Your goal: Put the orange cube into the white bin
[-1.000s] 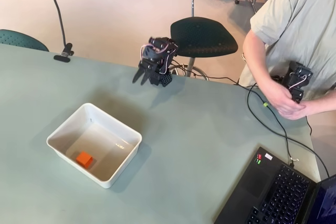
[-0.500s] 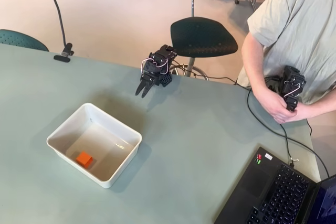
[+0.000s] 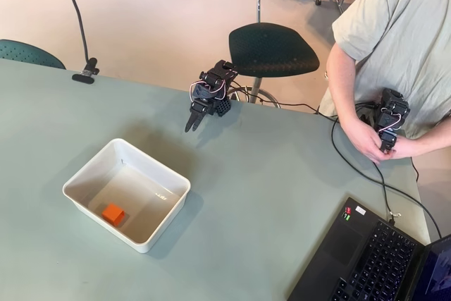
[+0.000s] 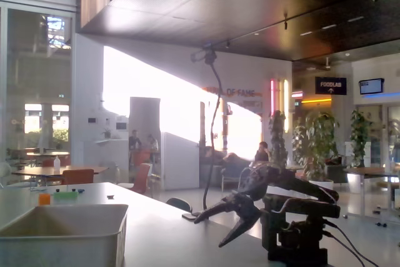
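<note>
The orange cube (image 3: 113, 213) lies inside the white bin (image 3: 156, 180), near its lower left wall. In the fixed view the bin (image 4: 62, 237) stands at the lower left and its near wall hides the cube. My black gripper (image 3: 190, 126) hangs above the table at the far edge, well up and right of the bin and pointing down toward it. It holds nothing. In the fixed view the gripper (image 4: 209, 232) has its two fingers wide apart, so it is wide open.
A person (image 3: 394, 40) stands at the right edge of the table. A laptop (image 3: 373, 259) sits at the lower right with cables (image 3: 352, 142) running across the table. A clamp (image 3: 86, 74) grips the far left edge. Chairs (image 3: 271, 47) stand behind the table.
The gripper's fingers have stayed wide open, and the arm came down toward the table. Cube and bin have not moved.
</note>
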